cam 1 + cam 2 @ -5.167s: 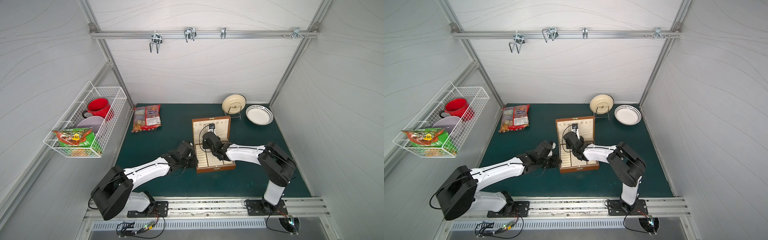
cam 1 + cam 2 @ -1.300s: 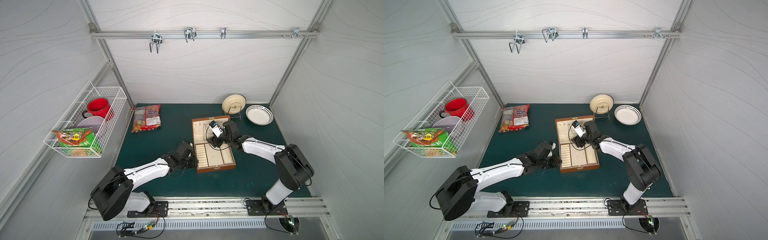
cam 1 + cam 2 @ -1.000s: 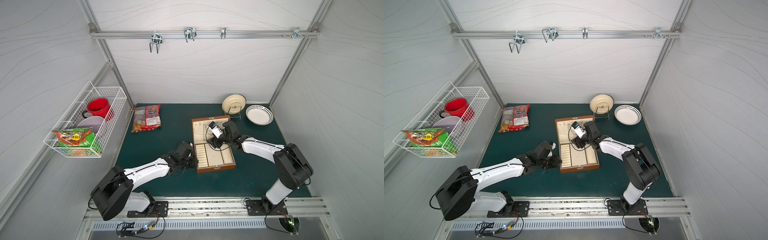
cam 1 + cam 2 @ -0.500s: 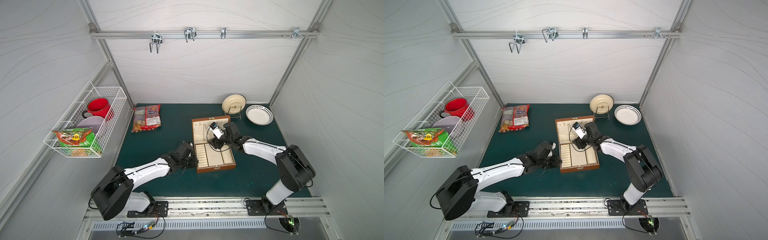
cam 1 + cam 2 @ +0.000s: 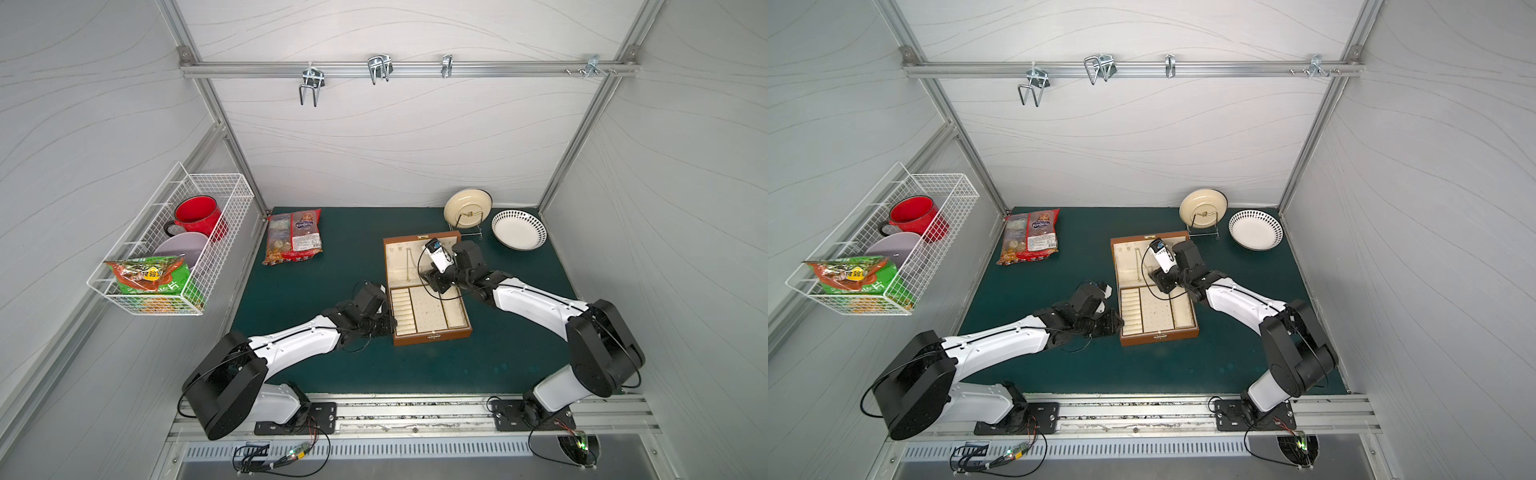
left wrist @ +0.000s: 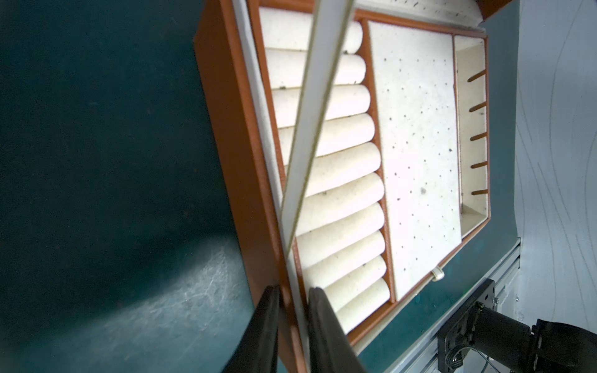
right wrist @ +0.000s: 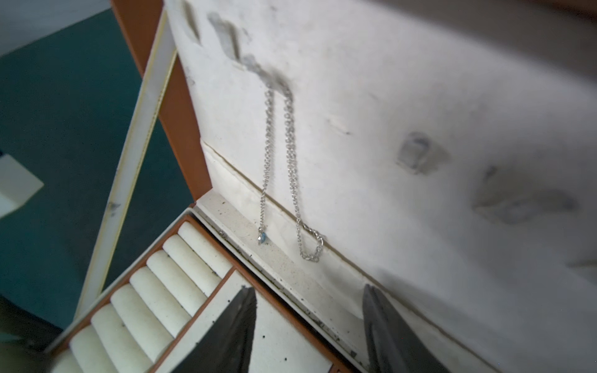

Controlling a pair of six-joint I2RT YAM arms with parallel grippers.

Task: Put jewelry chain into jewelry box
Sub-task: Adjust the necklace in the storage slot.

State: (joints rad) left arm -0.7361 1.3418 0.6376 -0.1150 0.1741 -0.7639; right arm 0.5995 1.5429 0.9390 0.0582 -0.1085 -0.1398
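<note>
The jewelry box (image 5: 432, 336) stands open on the green worktop (image 5: 332, 291), its lid upright at the far side. The jewelry chain (image 7: 289, 155) hangs over a hook (image 7: 277, 82) in the cream lid lining, and its two strands drop to the ledge by the hinge, one ending in a small bluish bit. In both top views it shows only as a thin line on the lid (image 5: 411, 262), with the right arm's wrist camera and cable covering the lid just beside it. The right pincer (image 7: 310, 290) hovers over the tray near the hinge, below the chain, with its jaws wide apart and nothing between them. The left pincer (image 6: 292, 290) is clamped on the box's side wall near the front corner, one finger outside and one over the ring rolls (image 6: 339, 161). A white lid strap (image 6: 310, 113) slants across those rolls. Well apart from the box are a candy packet (image 5: 293, 237), a plate on a stand (image 5: 467, 208), a patterned bowl (image 5: 518, 230) and a wall basket (image 5: 216, 266) holding a red mug (image 5: 195, 214).
</note>
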